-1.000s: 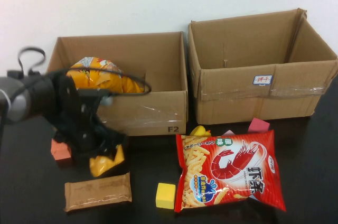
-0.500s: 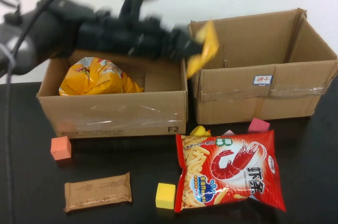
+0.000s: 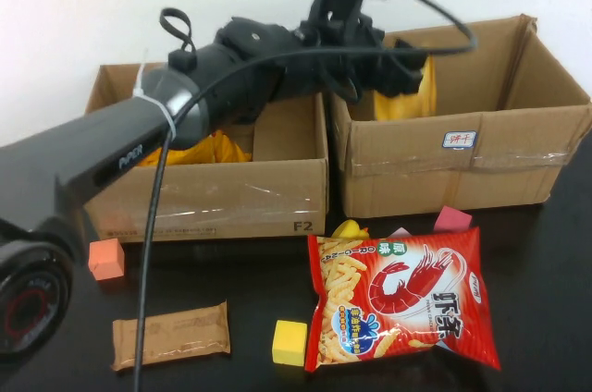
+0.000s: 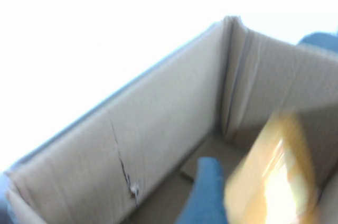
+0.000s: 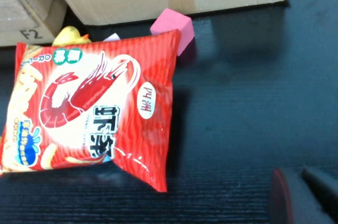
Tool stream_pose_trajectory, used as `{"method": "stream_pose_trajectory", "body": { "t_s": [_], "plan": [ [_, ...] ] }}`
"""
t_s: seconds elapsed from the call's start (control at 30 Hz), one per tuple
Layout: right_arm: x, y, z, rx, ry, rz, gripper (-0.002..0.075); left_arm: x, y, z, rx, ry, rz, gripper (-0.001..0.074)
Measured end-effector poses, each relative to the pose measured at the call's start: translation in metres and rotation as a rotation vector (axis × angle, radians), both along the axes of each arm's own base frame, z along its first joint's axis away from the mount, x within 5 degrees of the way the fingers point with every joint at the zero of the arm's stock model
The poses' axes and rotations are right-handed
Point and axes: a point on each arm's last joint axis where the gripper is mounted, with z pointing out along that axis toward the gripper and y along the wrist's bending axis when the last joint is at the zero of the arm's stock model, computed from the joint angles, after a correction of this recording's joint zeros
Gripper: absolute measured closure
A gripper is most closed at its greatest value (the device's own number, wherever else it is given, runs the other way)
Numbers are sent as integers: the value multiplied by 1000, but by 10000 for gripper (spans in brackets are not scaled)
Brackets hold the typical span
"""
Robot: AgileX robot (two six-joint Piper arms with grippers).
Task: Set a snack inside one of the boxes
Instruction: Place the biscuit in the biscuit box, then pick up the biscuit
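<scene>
Two cardboard boxes stand side by side at the back of the black table (image 3: 546, 263), and nearest the camera lie the loose things: a brown wrapped bar (image 3: 171, 335), a yellow cube (image 3: 289, 342) and a red shrimp-chip bag (image 3: 400, 297), with an orange cube (image 3: 106, 258) a little farther back on the left. A pink cube (image 3: 452, 219) and a yellow object (image 3: 348, 227) peek out behind the red bag, both partly covered.

The left box (image 3: 213, 198) holds an orange-yellow snack bag (image 3: 215, 148), mostly hidden by the arm crossing over it. The left gripper (image 3: 407, 73) reaches over the near-left corner of the right box (image 3: 453, 156), letting go of a small yellow snack packet (image 3: 407, 96). The packet shows with its long axis roughly upright, lower end dipping inside the box; its upper end is hidden by the fingers, and the left wrist view shows it only as a blur (image 4: 274, 171).

Half a second ago the packet was held above the gap between the boxes; it is now over the right box's interior and lower.

The right gripper (image 5: 303, 195) shows only as a cut-off edge over bare table near the red bag; its jaws are nearly shut.
</scene>
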Motion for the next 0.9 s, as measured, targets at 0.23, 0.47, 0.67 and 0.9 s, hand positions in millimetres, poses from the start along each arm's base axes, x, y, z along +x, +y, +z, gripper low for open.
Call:
{"method": "stream_pose_trajectory", "body": {
  "t_s": [0.23, 0.47, 0.67, 0.9],
  "plan": [
    [-1, 0, -1, 1, 11, 4, 696, -21, 9, 30, 166, -52, -85, 373],
    [0, 0, 0, 2, 4, 1, 696, -76, 50, 65, 563, 218, -147, 701],
    [0, 0, 0, 8, 4, -1, 696, -90, 83, 45, 781, 531, 6, 731],
    [0, 1, 0, 20, 4, -4, 696, -117, 102, -20, 860, 647, -14, 735]
  ]
}}
